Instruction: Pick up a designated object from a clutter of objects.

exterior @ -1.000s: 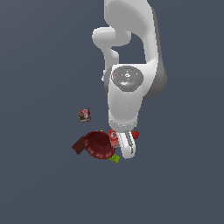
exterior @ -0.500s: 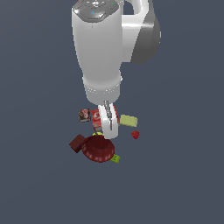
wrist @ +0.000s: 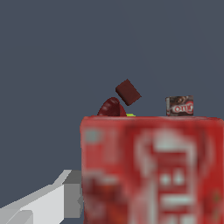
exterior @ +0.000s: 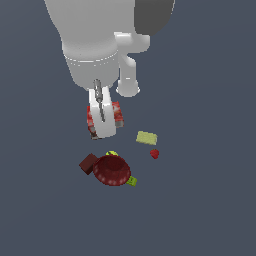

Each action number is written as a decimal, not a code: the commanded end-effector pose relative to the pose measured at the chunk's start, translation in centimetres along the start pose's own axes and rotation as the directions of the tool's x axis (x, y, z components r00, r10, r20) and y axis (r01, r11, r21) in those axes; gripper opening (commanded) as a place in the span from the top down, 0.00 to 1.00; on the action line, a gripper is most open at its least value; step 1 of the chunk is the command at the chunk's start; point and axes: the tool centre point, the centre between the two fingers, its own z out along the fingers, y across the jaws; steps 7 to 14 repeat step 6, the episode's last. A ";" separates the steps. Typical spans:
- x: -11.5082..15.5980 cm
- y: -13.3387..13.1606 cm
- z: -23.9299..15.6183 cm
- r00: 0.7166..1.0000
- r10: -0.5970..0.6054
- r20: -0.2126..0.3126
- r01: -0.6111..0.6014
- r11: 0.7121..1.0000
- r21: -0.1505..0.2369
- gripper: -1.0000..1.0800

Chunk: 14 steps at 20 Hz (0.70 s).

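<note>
While the packet (exterior: 116, 114) is clamped in the gripper (exterior: 102, 120) away from the bowl (exterior: 112, 170), a steady, vertical lift is advised.

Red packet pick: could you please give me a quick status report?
Gripper shut on the red packet. Packet apart from the red bowl and brown brick. Nothing in the way.

Arm: showing as glossy white, rounded cylindrical housings w/ a thin seam ring round the lower body; dark grey patch sitting at upper link. Small white cylindrical stub projecting beside the wrist. Hand: white, boxy. Fingers (exterior: 98, 95): one slim grey bar showing in exterior view; pale grey, angular, blocky in wrist view.
</note>
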 end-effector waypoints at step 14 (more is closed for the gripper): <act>0.8 0.3 -1.6 1.000 -0.001 0.000 0.001 1.000 -0.002 1.00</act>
